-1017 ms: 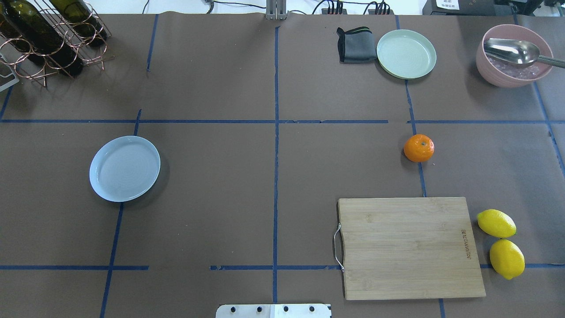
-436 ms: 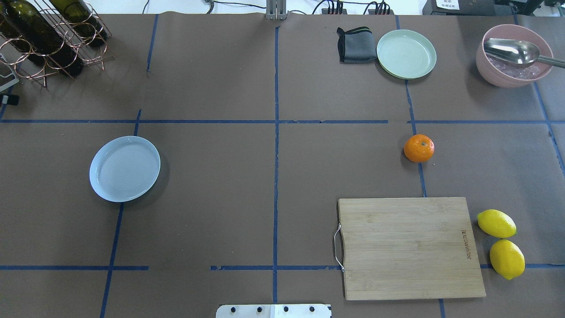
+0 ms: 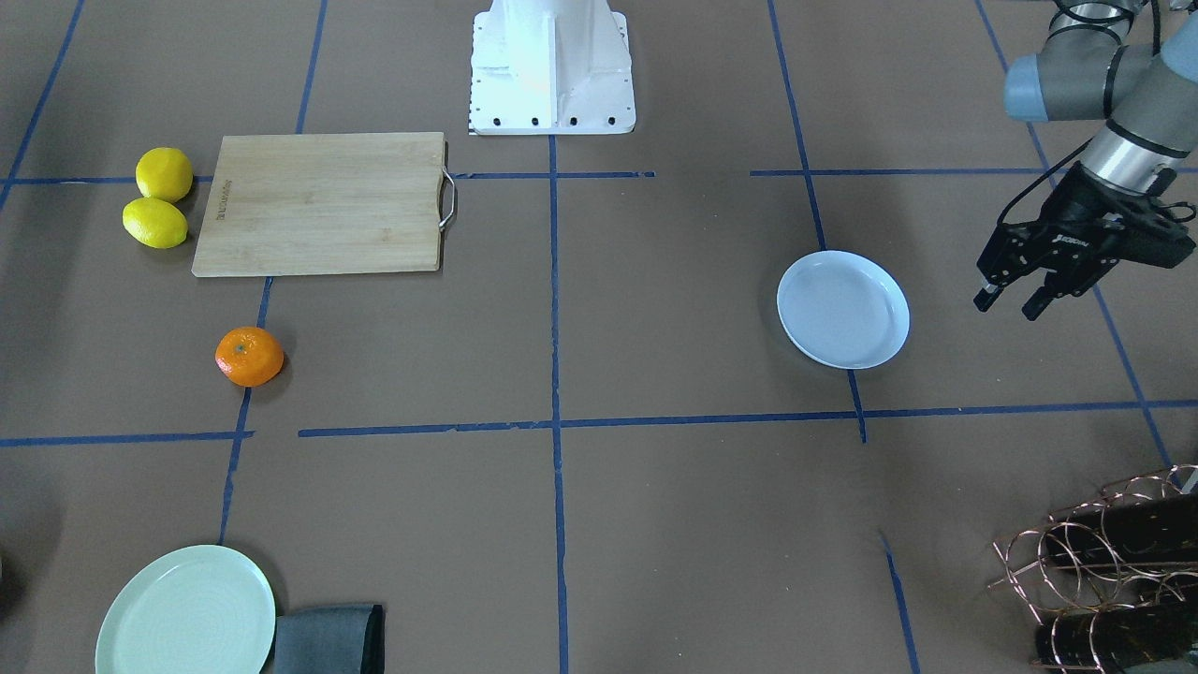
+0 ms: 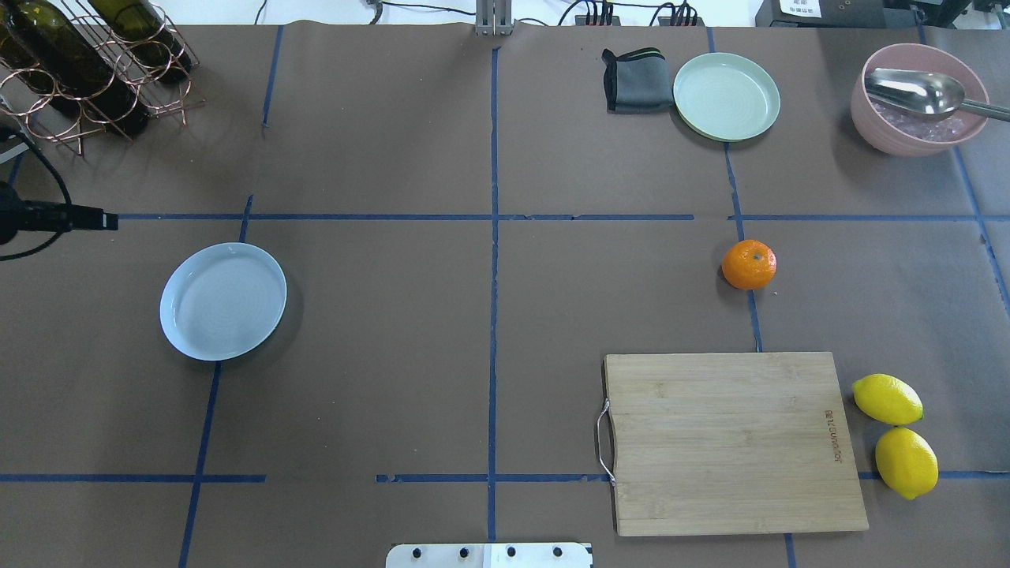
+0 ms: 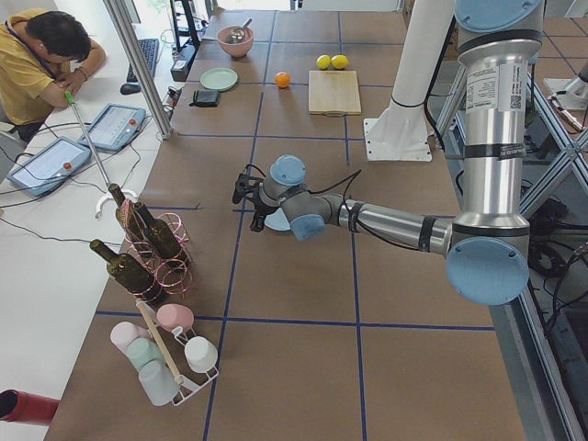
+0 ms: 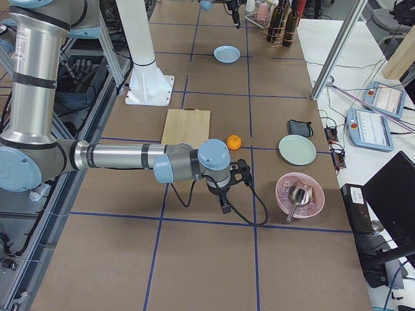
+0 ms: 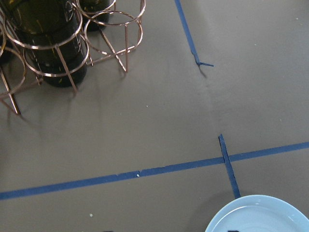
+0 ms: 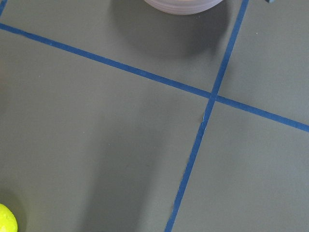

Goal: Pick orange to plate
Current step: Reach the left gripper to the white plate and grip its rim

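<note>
The orange lies mid-right, the plate left (well apart). The left gripper is spread; the right gripper, cannot tell.

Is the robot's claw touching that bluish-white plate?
Apart. The front-facing view shows bare brown table between the left gripper and the plate; the gripper hangs open beside it.

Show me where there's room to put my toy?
The middle, between the round bluish-white plate and the small round orange, is bare. So is the far strip from copper bottle rack to folded grey cloth. Crowded: wooden cutting board beside two yellow lemons.
</note>
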{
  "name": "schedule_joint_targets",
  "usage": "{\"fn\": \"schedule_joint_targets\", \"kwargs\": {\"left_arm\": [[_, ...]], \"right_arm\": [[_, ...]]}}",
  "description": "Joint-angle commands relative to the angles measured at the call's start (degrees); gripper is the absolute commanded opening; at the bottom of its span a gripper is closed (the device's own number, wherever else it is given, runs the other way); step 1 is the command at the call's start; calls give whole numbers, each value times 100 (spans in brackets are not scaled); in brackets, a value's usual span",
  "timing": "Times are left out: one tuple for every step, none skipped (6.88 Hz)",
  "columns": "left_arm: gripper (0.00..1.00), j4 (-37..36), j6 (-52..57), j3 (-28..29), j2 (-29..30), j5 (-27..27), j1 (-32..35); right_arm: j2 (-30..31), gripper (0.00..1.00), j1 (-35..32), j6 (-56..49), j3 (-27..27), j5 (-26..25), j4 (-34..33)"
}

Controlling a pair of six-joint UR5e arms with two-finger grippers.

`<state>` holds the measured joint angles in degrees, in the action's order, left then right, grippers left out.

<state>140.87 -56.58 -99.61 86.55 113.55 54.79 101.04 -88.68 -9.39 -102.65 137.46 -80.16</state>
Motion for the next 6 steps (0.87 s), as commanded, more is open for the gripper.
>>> {"fn": "schedule_joint_targets", "kwargs": {"left_arm": [[67, 413, -1298, 292, -33, -1023, -1079], [67, 415, -1320, 311, -33, -1088, -1206], [67, 415, -1321, 389, -33, -1106, -1303], [66, 415, -1321, 425, -33, -1194, -1391], [62, 415, -1321, 434, -42, -1229, -1453], [56, 415, -1321, 434, -42, -1230, -1462]], "right_arm": [[12, 100, 0, -2, -1, 0, 9], [4, 100, 0, -2, -1, -9, 0], [3, 100, 0, -2, -1, -9, 0], [3, 100, 0, -2, -1, -9, 0], [3, 100, 0, -2, -1, -9, 0], [3, 100, 0, -2, -1, -9, 0]]}}
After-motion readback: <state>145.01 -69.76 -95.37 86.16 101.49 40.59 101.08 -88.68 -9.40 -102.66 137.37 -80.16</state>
